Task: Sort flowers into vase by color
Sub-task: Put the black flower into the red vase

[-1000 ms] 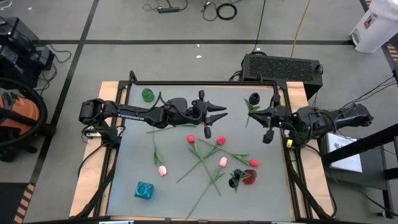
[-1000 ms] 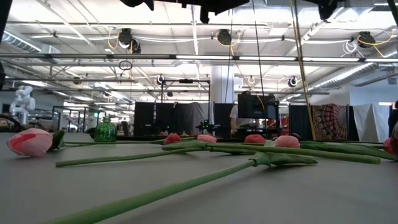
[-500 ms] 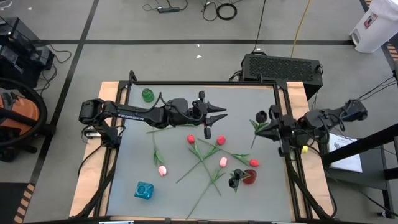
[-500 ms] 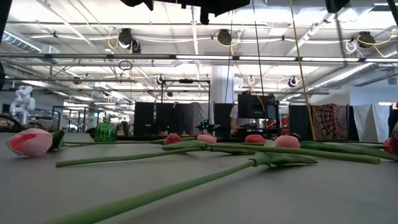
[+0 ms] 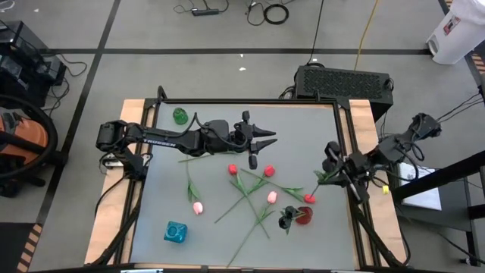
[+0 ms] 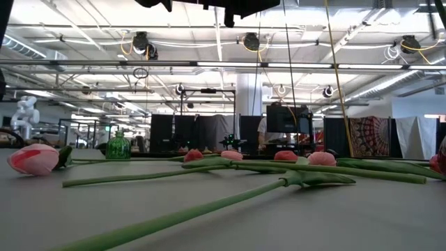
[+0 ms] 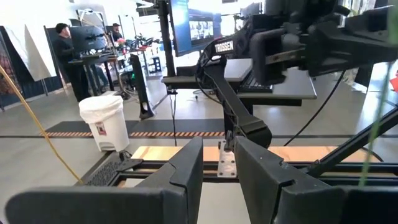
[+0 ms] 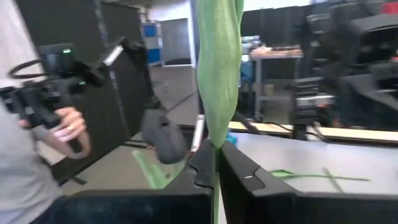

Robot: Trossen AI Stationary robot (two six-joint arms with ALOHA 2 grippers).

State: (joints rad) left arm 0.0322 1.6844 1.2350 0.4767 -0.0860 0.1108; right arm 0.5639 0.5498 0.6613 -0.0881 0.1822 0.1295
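Seen from the high view, the right gripper point(image 5: 336, 168) is at the right edge of the table point(image 5: 318, 121), clenched on a black tulip point(image 5: 331, 149) by its stem. The left gripper point(image 5: 270, 139) hangs released over the upper middle. Other flowers point(image 5: 254, 186) lie scattered at the centre, near a red vase point(image 5: 304, 216); a green vase point(image 5: 180, 115) stands upper left, a blue vase point(image 5: 176, 232) lower left.

Next, the low view shows a pink tulip point(image 6: 33, 159) at the left.

Finally, the right wrist view shows a green leaf point(image 8: 217, 62) pinched between the fingers point(image 8: 249, 180).
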